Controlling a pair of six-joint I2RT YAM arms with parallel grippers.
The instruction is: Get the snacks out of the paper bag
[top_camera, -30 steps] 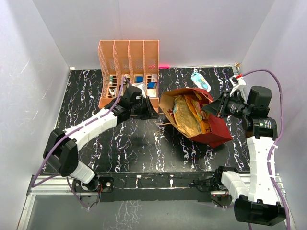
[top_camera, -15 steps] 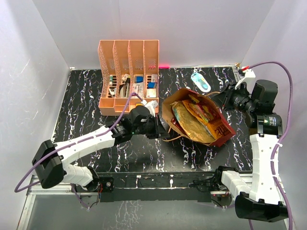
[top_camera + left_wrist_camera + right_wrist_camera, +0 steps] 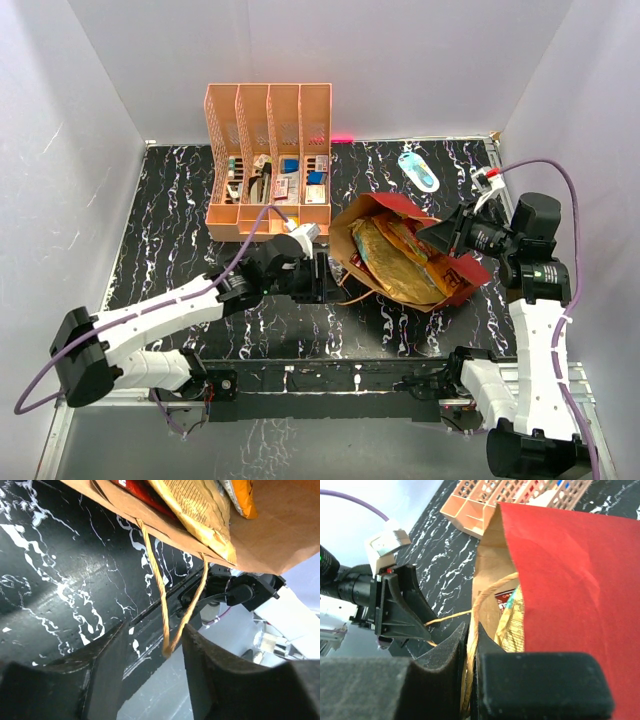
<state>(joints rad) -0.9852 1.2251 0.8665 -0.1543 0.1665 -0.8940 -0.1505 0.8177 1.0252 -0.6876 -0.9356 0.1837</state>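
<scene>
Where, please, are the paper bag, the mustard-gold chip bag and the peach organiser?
paper bag [image 3: 560, 580], right wrist view, red outer wall.
mustard-gold chip bag [image 3: 388, 265], top external view, middle of the packet.
peach organiser [image 3: 255, 110], top external view, slotted upper wall.

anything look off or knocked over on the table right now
The dark red paper carrier bag lies tipped over, one handle pinched by the right tool. A mustard-gold foil chip packet sits at its open mouth, and its other thin handle loop dangles between the fingers of the open left tool.
</scene>
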